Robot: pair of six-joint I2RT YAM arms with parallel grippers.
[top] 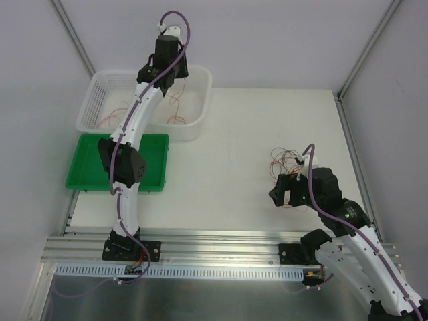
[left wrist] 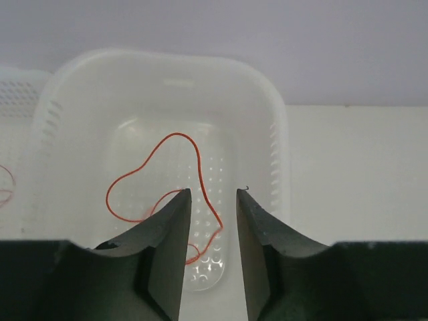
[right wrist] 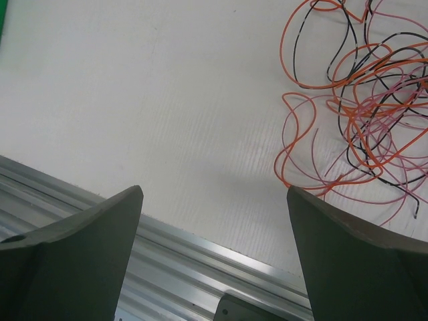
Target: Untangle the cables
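Observation:
The tangled cables (top: pixel 289 160) lie on the white table at the right, a pile of thin orange, black and pink wires (right wrist: pixel 364 93). My right gripper (top: pixel 286 196) hovers just in front of the pile, its jaws (right wrist: pixel 214 190) wide open and empty, with the tangle off to their upper right. My left gripper (top: pixel 174 70) hangs over the right white basket (top: pixel 199 90). Its jaws (left wrist: pixel 213 191) stand a little apart with nothing clamped between them. One orange-red wire (left wrist: pixel 177 134), just let go, is still falling into the basket below them.
A second, perforated white basket (top: pixel 93 100) stands left of the first, with thin wires in it. A green tray (top: pixel 83 167) lies in front of it, partly under my left arm. An aluminium rail (right wrist: pixel 167 247) runs along the table's near edge.

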